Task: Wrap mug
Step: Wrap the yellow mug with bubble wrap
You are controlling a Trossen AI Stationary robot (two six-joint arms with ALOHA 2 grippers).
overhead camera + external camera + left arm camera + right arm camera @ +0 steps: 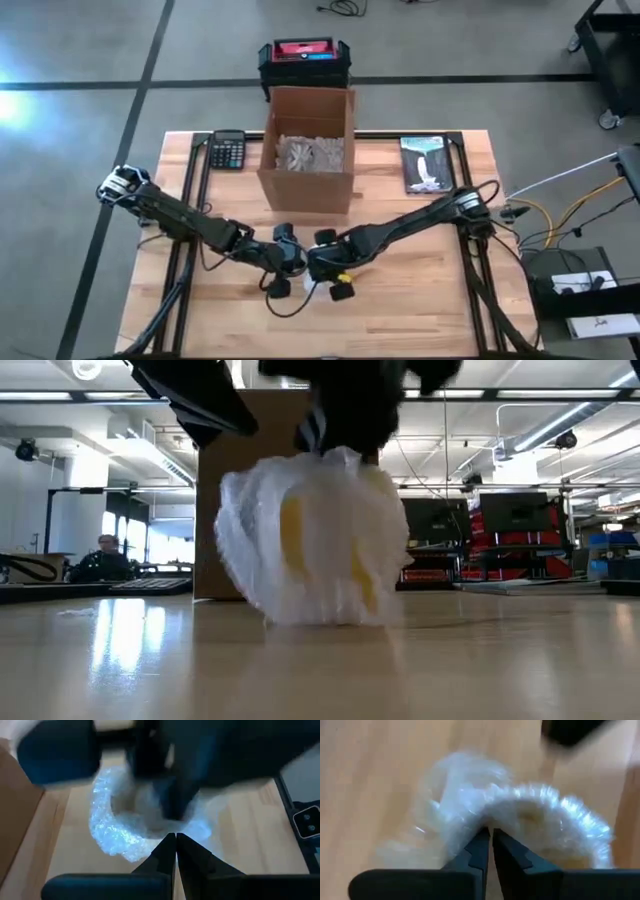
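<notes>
Wooden bench (420, 300) carries an open cardboard box (308, 150) at twelve o'clock, with the bubble-wrapped yellow mug (318, 540) standing upright at six o'clock from it, near the front edge. Both arms meet over it: left claw (175, 845) shut but empty just above the bubble wrap (117, 832), right claw (488, 840) clamped on it.

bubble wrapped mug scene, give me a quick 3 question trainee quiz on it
1. True or false: the yellow mug in clear bubble wrap lies inside the brown cardboard box.
2. What sits left of the box in the high view? A) black calculator B) scissors C) tape roll
3. Fill in: the left gripper and right gripper meet at the ____.

Key: 1 false, it rests on the wooden table; 2 A; 3 bundle.
</notes>
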